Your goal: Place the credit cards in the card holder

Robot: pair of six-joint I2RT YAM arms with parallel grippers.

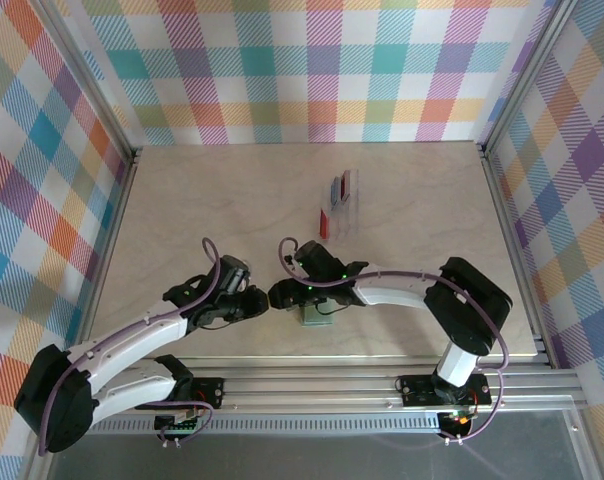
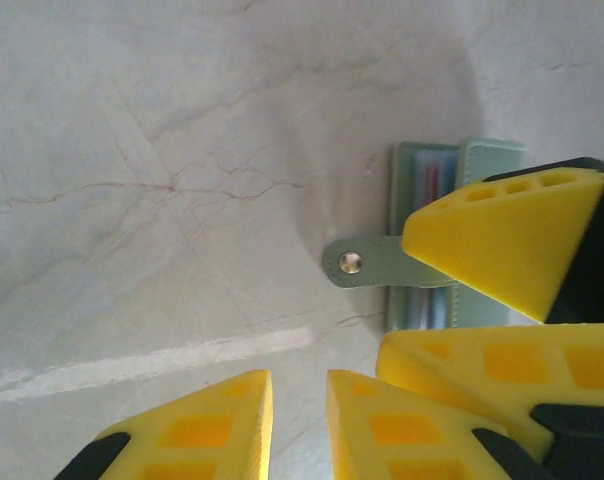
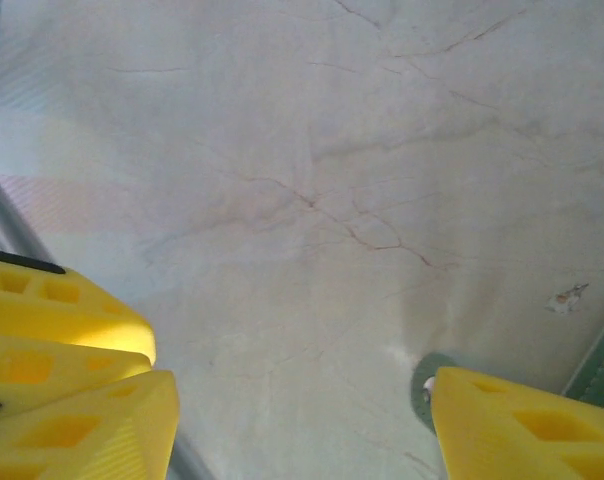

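Both grippers met just left of the card holder [image 1: 316, 314] at the near edge, right gripper [image 1: 282, 295] spread wide, left gripper [image 1: 261, 301] nearly closed, empty, alongside.

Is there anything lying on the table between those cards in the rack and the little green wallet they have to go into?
Nothing visible does. The bare table lies between the credit cards and the card holder, though both hands crowd the holder itself.

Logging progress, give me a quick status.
Both grippers, left and right, low beside card holder. Holder open, flat. Credit cards far back in clear rack.
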